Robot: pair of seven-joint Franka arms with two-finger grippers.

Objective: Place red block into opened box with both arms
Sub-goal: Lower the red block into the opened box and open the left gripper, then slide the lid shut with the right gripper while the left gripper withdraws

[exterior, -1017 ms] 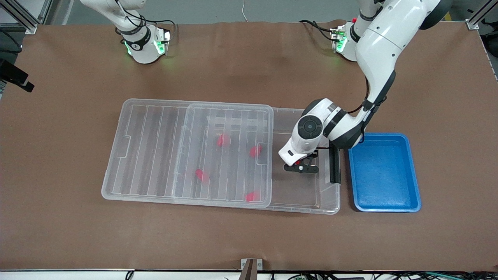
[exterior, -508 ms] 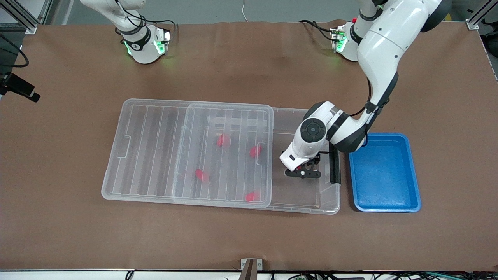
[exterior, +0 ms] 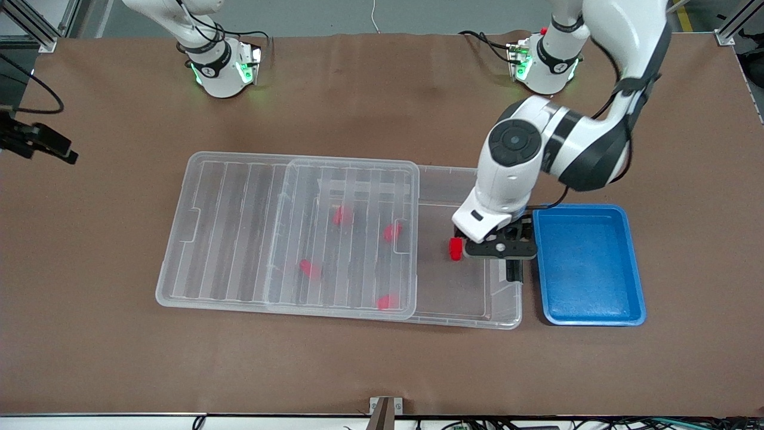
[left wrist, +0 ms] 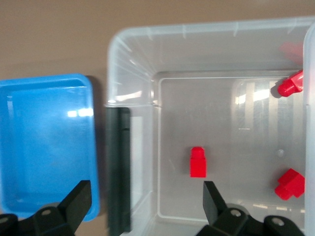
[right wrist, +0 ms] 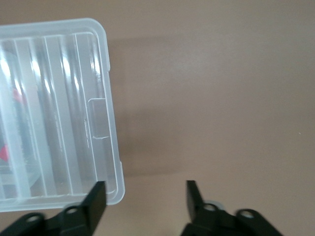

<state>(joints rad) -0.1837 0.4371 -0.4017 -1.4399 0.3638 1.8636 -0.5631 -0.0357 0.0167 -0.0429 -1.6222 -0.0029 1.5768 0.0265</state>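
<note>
Red block point(left wrist: 198, 162) on box point(left wrist: 133, 59) floor, below open left gripper point(left wrist: 145, 201)

The red block point(exterior: 455, 248) is small and bright red, with one thinner end. It lies flat on the floor of the box point(exterior: 471, 321), in the open part, not under the lid point(exterior: 239, 233). Nothing is touching it.

The box is big, flat and see-through. It sits on the tabletop point(exterior: 382, 364). Its ribbed lid is slid toward the right arm's end, so the end near the left arm is open. A black clip point(exterior: 513, 272) is on that open short end. Four more red blocks point(exterior: 310, 269) show blurry through the lid.
</note>
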